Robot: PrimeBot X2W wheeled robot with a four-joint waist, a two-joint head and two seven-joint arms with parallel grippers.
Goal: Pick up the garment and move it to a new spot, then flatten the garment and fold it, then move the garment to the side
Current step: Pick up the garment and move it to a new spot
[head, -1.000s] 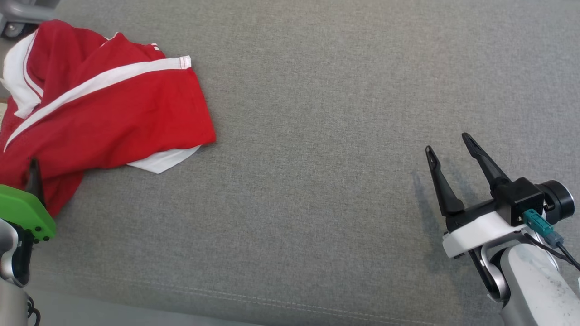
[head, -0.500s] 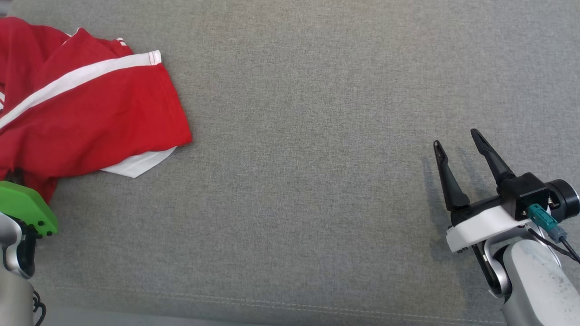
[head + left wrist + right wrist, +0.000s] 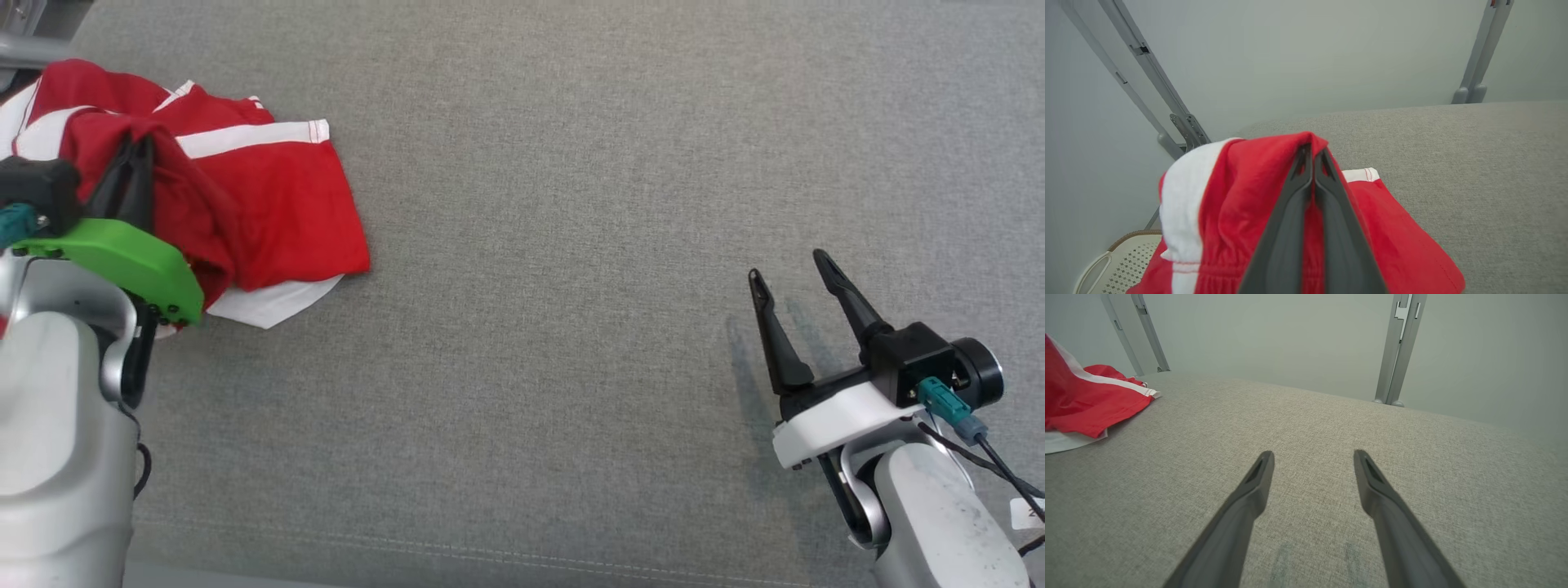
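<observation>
A broad grey woven-fabric work surface spreads right across, and there's a pale line of stitching running along its near edge. Behind it, a plain pale grey-green wall, softly and evenly lit. A grey metal upright post stands at the far edge, and two slanted grey metal struts lean off to one side. Down low, a white perforated plastic basket with a brown rim.

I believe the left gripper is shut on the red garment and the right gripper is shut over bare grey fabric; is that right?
Not quite: the right gripper is open over the bare grey fabric, as the right wrist view shows. The left gripper is shut on the red garment.
</observation>
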